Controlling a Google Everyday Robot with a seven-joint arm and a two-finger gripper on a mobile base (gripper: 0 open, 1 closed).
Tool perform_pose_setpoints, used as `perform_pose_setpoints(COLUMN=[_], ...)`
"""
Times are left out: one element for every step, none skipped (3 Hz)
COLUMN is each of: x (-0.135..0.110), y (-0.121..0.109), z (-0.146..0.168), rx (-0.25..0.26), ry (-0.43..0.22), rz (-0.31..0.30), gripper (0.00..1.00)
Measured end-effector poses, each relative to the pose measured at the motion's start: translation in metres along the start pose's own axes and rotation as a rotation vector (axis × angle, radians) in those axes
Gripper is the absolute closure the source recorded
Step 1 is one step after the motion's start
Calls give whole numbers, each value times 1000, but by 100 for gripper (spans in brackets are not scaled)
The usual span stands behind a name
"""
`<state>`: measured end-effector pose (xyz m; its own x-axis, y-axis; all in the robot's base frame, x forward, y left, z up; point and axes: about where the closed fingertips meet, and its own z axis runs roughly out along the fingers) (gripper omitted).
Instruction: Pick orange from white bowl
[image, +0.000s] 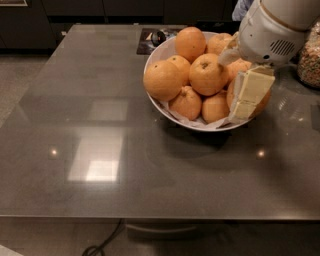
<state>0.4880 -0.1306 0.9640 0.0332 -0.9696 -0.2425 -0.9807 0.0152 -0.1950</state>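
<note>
The white bowl (156, 97), lined with crinkled paper, stands at the back right of the grey table and holds several oranges. A large orange with a dark brown stem scar (207, 75) lies in the middle of the pile. My gripper (248, 100) hangs from the white arm (272, 30) over the bowl's right side. Its cream part lies against another large orange (264, 102) at the right rim. That orange is mostly hidden, so its marks do not show. The gripper is just right of the scarred orange.
A jar of mixed grains (310, 60) stands at the right edge, close to the arm. A small dark object on a mat (157, 37) lies behind the bowl. The table's front edge (150, 217) runs across the bottom.
</note>
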Motion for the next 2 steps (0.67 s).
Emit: perform_pose_setpoints(x=[2, 6], y=[2, 1], z=[1, 4], rx=[-6, -6], ry=[15, 34], rz=[10, 26], gripper=[23, 26])
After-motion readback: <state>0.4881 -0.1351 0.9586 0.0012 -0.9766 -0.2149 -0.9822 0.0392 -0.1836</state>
